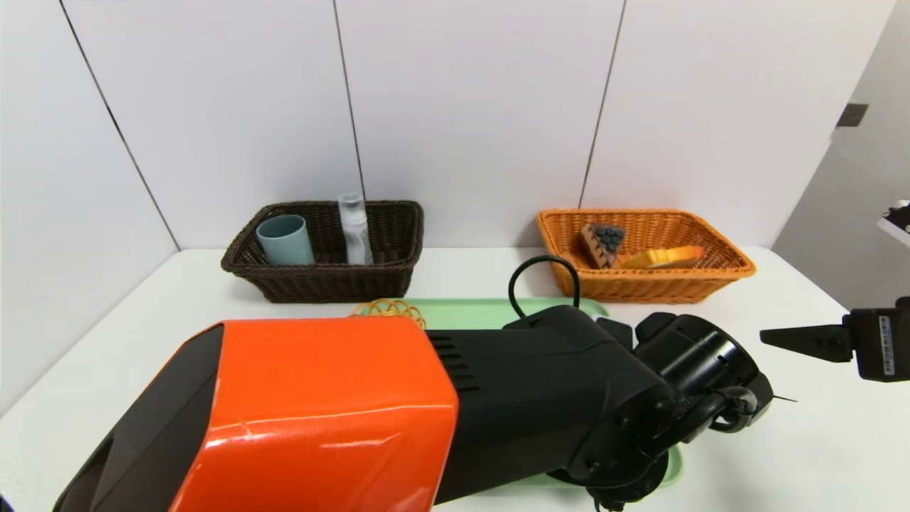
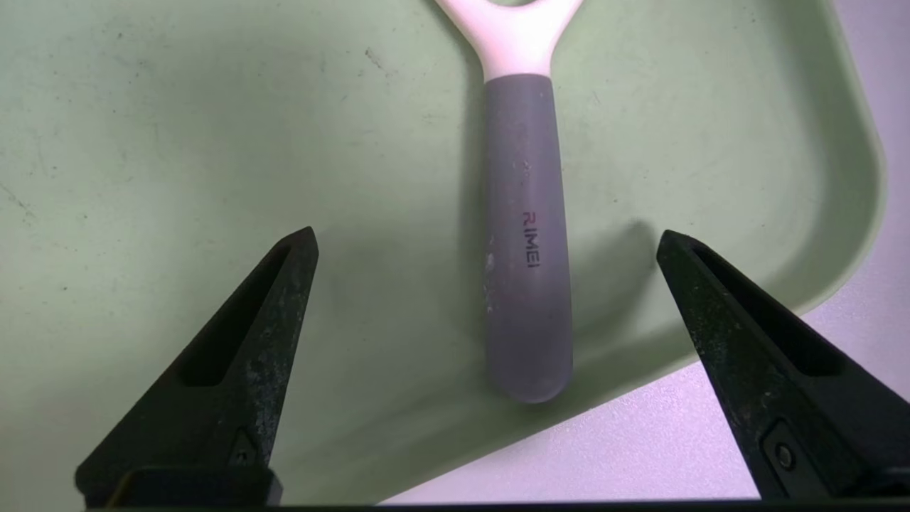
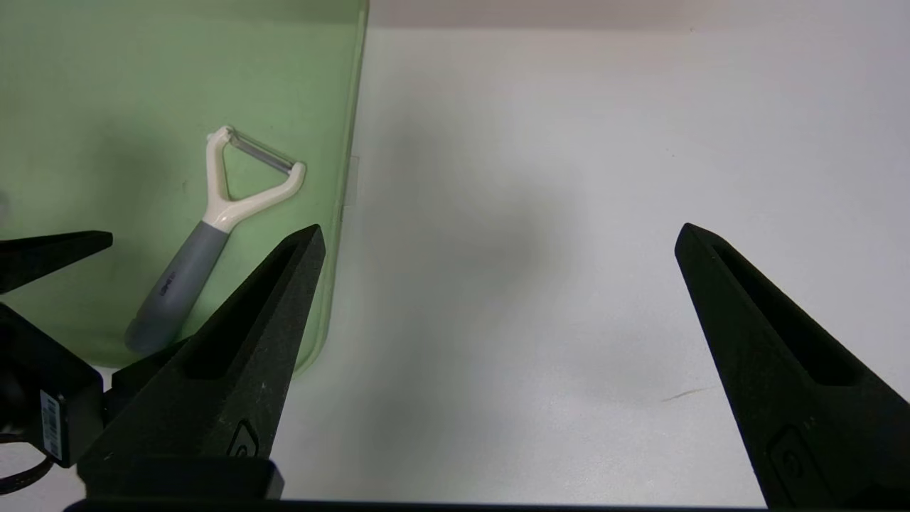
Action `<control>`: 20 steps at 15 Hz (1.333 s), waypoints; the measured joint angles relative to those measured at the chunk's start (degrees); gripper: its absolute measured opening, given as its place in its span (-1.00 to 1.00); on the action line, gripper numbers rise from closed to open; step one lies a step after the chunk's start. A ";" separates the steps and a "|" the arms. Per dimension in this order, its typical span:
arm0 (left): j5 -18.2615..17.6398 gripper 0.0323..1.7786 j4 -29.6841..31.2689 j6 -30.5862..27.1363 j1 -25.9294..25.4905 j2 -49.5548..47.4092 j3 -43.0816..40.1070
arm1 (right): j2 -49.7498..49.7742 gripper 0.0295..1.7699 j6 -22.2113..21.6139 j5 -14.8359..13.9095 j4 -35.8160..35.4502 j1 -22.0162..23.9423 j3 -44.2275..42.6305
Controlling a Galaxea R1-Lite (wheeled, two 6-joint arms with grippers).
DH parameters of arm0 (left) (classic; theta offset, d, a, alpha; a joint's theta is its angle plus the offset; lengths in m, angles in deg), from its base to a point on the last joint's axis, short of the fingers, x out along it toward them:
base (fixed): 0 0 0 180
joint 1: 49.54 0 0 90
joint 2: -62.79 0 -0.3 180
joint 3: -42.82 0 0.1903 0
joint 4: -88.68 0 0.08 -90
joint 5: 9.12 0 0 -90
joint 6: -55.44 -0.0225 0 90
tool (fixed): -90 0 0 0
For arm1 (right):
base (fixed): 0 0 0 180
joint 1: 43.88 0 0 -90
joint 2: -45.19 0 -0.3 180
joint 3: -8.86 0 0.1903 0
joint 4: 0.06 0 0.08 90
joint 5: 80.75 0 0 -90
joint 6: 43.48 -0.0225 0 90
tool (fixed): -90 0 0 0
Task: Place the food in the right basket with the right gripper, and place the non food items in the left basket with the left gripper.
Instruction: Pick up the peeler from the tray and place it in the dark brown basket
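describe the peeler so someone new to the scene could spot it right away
Find the pale green tray on the white table, in front of the two baskets. The peeler lies flat near the tray's corner. Its grey handle and white Y-shaped head set it apart.

1. The left arm, orange and black, stretches across the green tray on the white bench
2. The dark basket at the back left holds a blue cup and a clear bottle
3. The orange basket at the back right holds a cake slice and an orange piece
4. The right gripper shows at the right edge, above the bench
5. A gold wire item peeks out on the tray
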 joint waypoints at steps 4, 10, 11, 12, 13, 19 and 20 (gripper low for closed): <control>0.02 0.90 0.13 0.11 -0.01 0.38 0.00 | 0.74 0.92 0.02 0.02 0.09 0.00 0.05; 0.33 0.90 0.16 0.26 -0.01 0.71 0.00 | 1.51 0.92 0.04 0.00 0.17 -0.09 0.13; 0.30 0.83 0.18 0.39 -0.01 0.72 0.00 | 1.57 0.92 0.06 0.02 0.20 -0.09 0.13; 0.30 0.62 0.35 0.52 0.00 0.80 0.00 | 1.62 0.92 0.09 0.02 0.24 -0.09 0.13; 0.28 0.45 0.38 0.63 0.00 0.88 0.00 | 1.68 0.92 0.06 0.02 0.24 -0.09 0.13; 0.17 -0.67 0.27 0.78 -0.01 0.77 0.00 | 2.19 0.92 0.11 0.05 0.35 -0.54 0.16; 0.17 -0.70 0.02 0.80 -0.06 0.52 -0.02 | 2.19 0.92 0.11 0.02 0.35 -0.57 0.16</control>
